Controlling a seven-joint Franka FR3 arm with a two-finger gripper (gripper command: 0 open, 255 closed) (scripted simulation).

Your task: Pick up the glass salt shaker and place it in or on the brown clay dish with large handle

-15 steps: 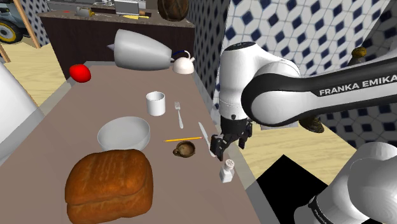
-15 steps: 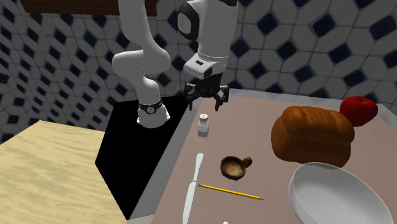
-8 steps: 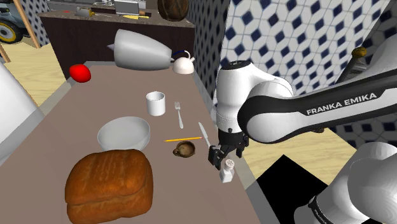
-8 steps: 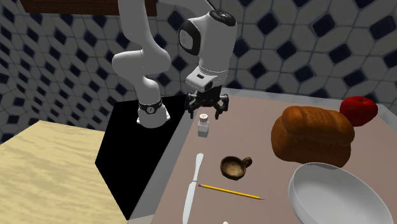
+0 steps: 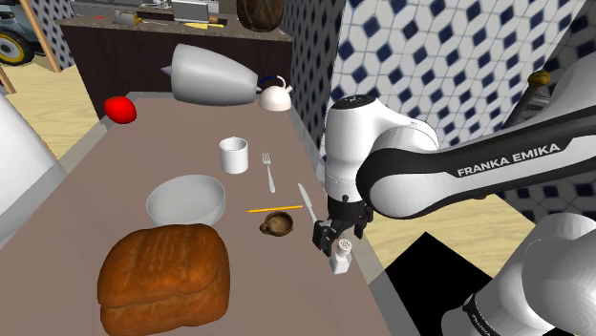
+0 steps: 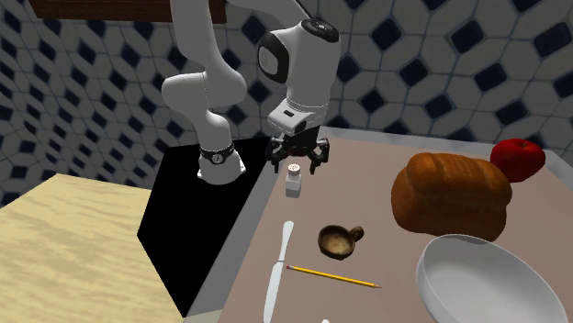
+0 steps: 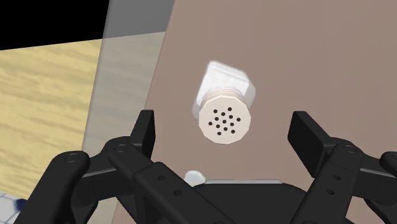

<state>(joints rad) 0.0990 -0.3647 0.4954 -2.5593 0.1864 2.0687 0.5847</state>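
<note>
Pre-grasp step: hand (image 7: 226, 127) spread wide, hovering right over the salt shaker (image 7: 227, 105), pinching nothing. Shaker stands upright on the counter (image 6: 395, 266) close to its edge, near the brown handled dish (image 6: 340, 240) but apart from it. Next move, my call: drop straight down so the fingers bracket the shaker body below the cap, close, then a short lift and carry to the dish. Wrist view shows the holed cap centred between the fingers, neither touching. Second exterior view adds the small height gap above the cap, and the dish handle pointing toward the bread loaf (image 6: 450, 193).
</note>
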